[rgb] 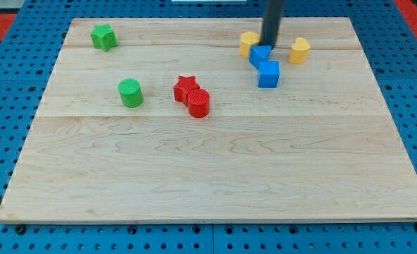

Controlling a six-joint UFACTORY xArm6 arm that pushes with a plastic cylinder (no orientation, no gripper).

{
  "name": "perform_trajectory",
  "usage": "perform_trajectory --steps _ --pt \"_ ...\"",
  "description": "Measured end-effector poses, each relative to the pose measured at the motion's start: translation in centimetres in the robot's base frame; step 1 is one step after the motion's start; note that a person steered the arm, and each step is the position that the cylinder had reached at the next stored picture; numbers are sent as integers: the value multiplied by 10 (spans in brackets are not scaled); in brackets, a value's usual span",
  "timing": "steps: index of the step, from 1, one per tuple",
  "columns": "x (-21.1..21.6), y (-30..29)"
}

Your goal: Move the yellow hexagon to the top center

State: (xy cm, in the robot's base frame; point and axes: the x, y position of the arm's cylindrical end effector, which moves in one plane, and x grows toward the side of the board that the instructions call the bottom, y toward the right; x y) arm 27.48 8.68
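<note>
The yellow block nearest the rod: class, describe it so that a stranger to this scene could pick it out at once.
Start at the wooden board and go to the cluster near its top edge, right of centre. My tip stands there; the yellow block sits just to its left in the view. The other yellow block lies right of the rod, and the blue blocks lie below.

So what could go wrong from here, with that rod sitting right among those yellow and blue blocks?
My tip sits just right of one yellow block and touches a blue block. A push could drag that blue one, or the blue cube below it, along by mistake. The other yellow block looks similar, so I might shove the wrong one.
</note>
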Motion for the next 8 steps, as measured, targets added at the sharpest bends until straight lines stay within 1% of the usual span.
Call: perform_trajectory --steps 1,4,5,6,7,8 --pt "11 -13" --pt "33 -11" --pt "23 -15" --pt "-21 -27" --pt "13 -26" --pt "4 -52"
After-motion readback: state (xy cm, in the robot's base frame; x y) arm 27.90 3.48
